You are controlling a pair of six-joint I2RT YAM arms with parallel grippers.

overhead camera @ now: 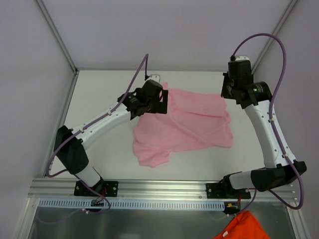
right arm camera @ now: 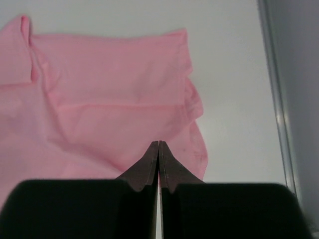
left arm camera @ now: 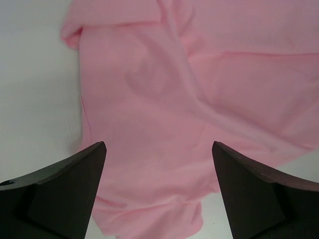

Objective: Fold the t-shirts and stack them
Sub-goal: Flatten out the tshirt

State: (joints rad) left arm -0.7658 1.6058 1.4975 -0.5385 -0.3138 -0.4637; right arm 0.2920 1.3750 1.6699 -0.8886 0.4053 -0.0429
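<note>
T-shirt [overhead camera: 184, 124]: plain light pink, short-sleeved, lying rumpled on the table with several soft creases and layers turned over one another; it is neither spread flat nor folded square.
Where it lies: on the white table [overhead camera: 99, 109], from the middle toward the right side, between the two arms; a rounded lobe of cloth reaches toward the near edge.
Left gripper [left arm camera: 158, 149]: jaws stand wide apart with nothing between them; it holds nothing.
Left gripper, place: over the shirt's far left corner, seen from above; in the wrist view pink cloth fills the gap between the two dark fingers [left arm camera: 70, 189], and a strip of bare table shows to the left.
Left gripper, contact: the fingertips are well above the cloth, not touching it.
Right gripper [right arm camera: 158, 144]: jaws fully closed, the two tips pressed flat against each other, with only a thin seam showing between them.
Right gripper, place: at the shirt's far right side; in its wrist view the closed tips point at the cloth near its right edge, with bare table just to the right.
Right gripper, hold: no fabric is seen pinched between the tips; they are well above the cloth, not resting on it.
Orange cloth [overhead camera: 244, 226]: a bright bunch below the near rail, by the right arm's base, well apart from the pink shirt.
</note>
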